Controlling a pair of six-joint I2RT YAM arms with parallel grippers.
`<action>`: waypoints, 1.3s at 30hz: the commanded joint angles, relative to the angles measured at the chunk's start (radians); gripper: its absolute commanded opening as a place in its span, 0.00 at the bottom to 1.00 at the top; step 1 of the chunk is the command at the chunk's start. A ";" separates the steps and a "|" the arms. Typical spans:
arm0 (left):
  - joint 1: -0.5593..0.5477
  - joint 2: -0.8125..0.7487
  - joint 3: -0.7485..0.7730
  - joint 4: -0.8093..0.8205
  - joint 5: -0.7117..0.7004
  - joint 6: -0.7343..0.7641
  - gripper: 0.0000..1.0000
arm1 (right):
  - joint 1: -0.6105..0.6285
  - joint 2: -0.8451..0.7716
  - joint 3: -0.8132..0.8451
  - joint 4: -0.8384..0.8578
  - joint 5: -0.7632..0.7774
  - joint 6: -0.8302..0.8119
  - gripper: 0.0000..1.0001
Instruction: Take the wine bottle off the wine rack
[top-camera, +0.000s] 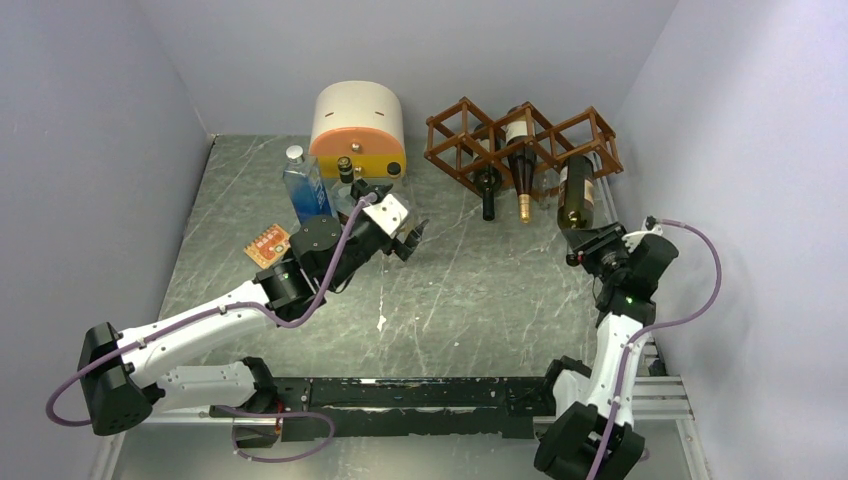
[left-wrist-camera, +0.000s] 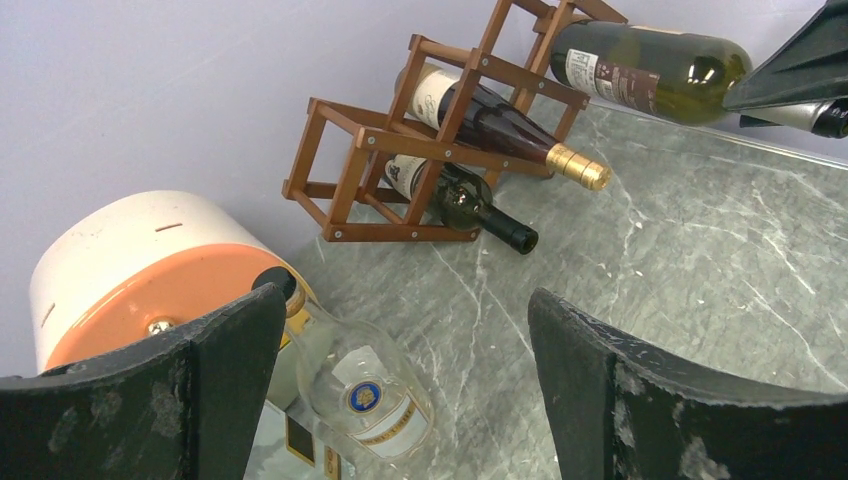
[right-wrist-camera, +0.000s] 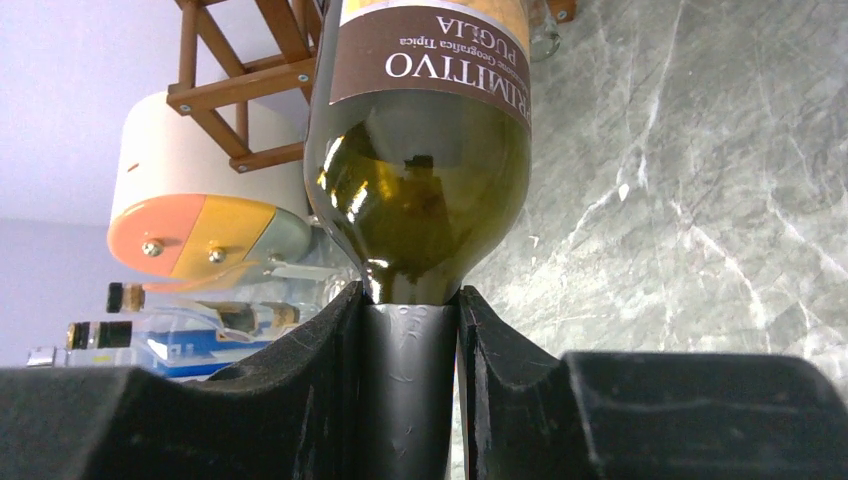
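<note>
The reddish-brown wine rack (top-camera: 470, 140) stands at the back right; it also shows in the left wrist view (left-wrist-camera: 400, 135) and the right wrist view (right-wrist-camera: 225, 85). My right gripper (top-camera: 588, 243) is shut on the neck of a green wine bottle (top-camera: 575, 190), whose base end is still at the rack's rightmost cell. In the right wrist view the gripper (right-wrist-camera: 410, 340) clamps the grey-foiled neck of the bottle (right-wrist-camera: 425, 180). Two more bottles (top-camera: 520, 170) lie in the rack's middle cells. My left gripper (top-camera: 408, 235) is open and empty above the table; it also shows in the left wrist view (left-wrist-camera: 400, 400).
A cream-and-orange rounded box (top-camera: 358, 125) stands at the back centre. A blue-labelled clear bottle (top-camera: 305, 185) and a black-capped clear bottle (left-wrist-camera: 365, 390) stand beside it, close to my left gripper. A small orange card (top-camera: 268, 244) lies to the left. The right wall is close to the rack.
</note>
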 joint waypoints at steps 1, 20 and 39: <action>-0.005 0.006 -0.004 0.022 -0.018 0.009 0.94 | 0.002 -0.058 0.086 -0.024 -0.021 0.012 0.00; -0.005 0.010 -0.010 0.023 0.037 -0.022 1.00 | 0.455 0.147 0.406 -0.225 -0.068 -0.086 0.00; -0.006 0.100 0.026 -0.022 0.364 0.005 0.96 | 0.643 0.194 0.472 -0.561 -0.013 -0.220 0.00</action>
